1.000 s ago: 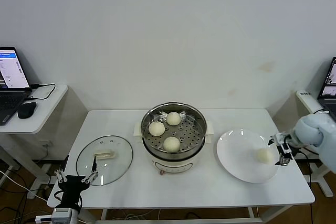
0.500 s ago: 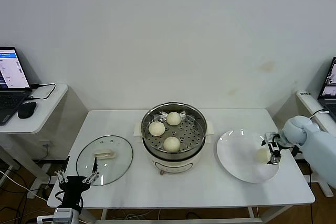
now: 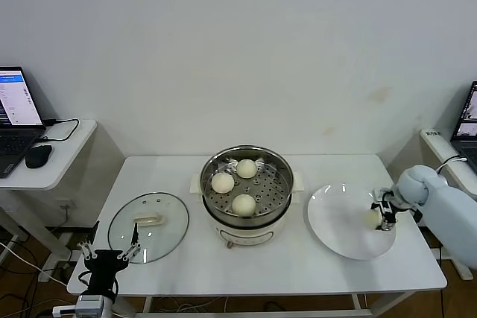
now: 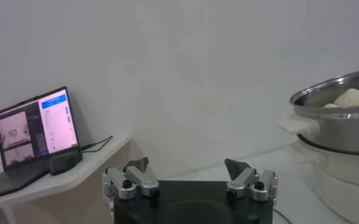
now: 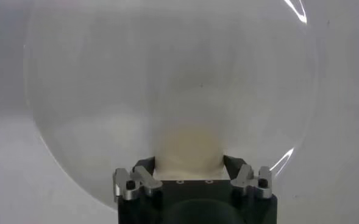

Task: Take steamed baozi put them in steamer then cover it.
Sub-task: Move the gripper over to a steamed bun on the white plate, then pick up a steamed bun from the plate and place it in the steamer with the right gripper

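Closing on the last steamed baozi [image 5: 188, 146] on the white plate [image 3: 339, 237] — right gripper [image 5: 189, 169]; left gripper [image 4: 189, 173] parked, fingers apart.

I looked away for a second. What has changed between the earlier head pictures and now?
The right gripper has slid in over the white plate and is closing around the last baozi, still on the plate. Three baozi in the steamer, the glass lid and the left gripper stayed put.

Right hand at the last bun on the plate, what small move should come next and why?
Probably finish closing, then lift. The right hand has its fingers either side of the last baozi on the white plate; three already sit in the steamer.
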Robot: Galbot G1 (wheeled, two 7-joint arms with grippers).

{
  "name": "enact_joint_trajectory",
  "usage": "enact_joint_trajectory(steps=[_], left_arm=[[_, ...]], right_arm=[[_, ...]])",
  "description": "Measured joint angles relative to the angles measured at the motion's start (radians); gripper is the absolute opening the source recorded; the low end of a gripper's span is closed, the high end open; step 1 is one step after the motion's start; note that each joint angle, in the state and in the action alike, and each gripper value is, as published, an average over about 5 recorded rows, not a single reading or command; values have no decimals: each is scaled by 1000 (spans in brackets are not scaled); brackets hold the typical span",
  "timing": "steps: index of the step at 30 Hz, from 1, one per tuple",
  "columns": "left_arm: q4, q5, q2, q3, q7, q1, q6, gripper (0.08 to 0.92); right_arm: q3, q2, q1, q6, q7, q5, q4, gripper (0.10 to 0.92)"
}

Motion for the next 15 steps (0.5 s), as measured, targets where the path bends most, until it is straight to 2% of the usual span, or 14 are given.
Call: enact_joint_trajectory(steps=[6, 15], left_arm=[[-2, 0, 0, 0, 0, 0, -1, 823], [-5, 3, 0, 13, -1, -9, -2, 823]], right_arm=[[-20, -16, 27, -13, -12, 22, 19, 614], [-128, -92, 162, -63, -38, 132, 124, 610]])
